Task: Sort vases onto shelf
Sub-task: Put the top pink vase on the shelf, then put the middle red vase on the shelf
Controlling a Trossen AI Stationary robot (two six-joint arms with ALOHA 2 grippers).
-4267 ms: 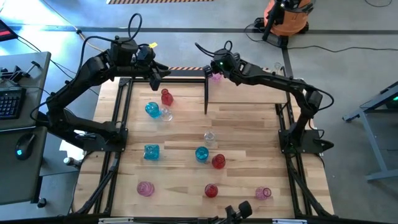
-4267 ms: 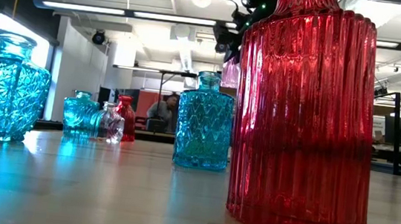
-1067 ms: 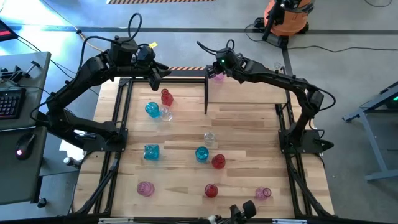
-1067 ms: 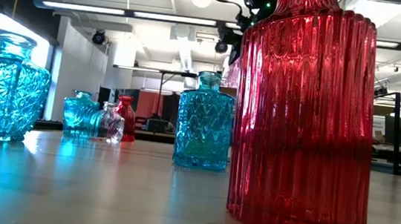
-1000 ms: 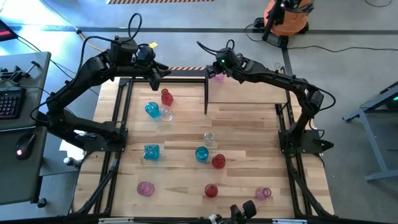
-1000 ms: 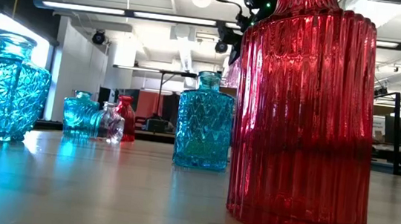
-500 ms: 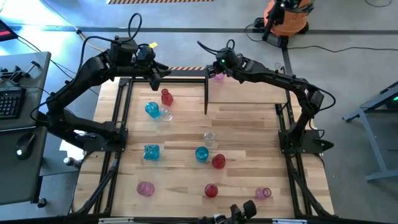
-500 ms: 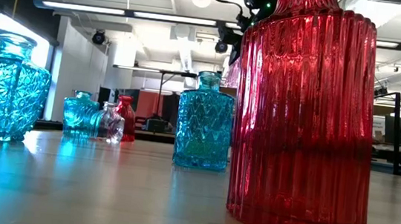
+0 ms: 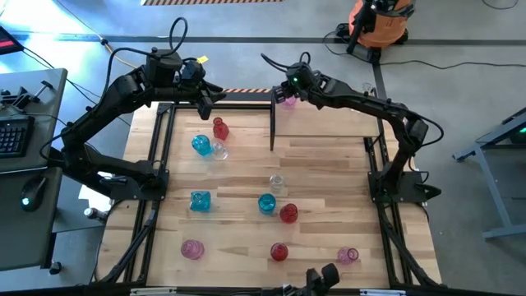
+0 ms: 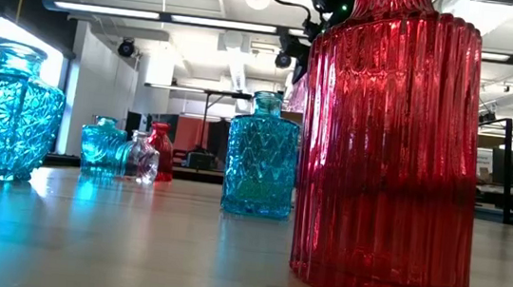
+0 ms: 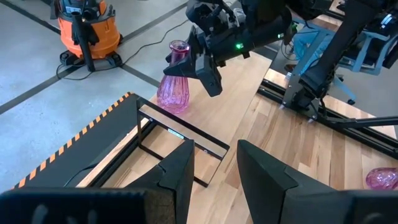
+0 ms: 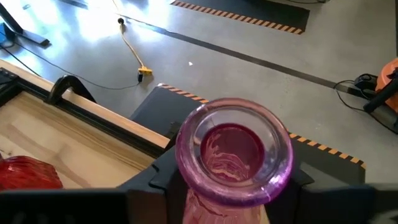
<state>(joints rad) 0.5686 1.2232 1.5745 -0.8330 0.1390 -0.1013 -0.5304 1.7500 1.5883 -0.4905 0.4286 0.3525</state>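
Ten or so vases (image 9: 201, 145) are seen spread over the table (image 9: 329, 189), from a group of three near the far-left corner to a row along the near edge. At the far-left corner the left gripper (image 9: 204, 102) is held above the table edge, its jaws spread with nothing between them in the left wrist view; this arm is judged to be waiting.

At the right half of the far edge the shelf (image 11: 205, 93) is seen, a pale board edged by black bars. Over it the right gripper (image 9: 286, 96) is placed around the neck of a pink vase (image 12: 234, 151). In the right wrist view the dark fingers (image 12: 157, 177) are seen close on both sides of the neck, but whether they pinch it or have just slackened cannot be told. The vase's base appears to be at the board in the left wrist view, though contact cannot be confirmed.

Setting-down of this vase is judged to be the step in hand. Next, a full release and a straight lift clear of the rim are called for, so that the vase is not tipped.
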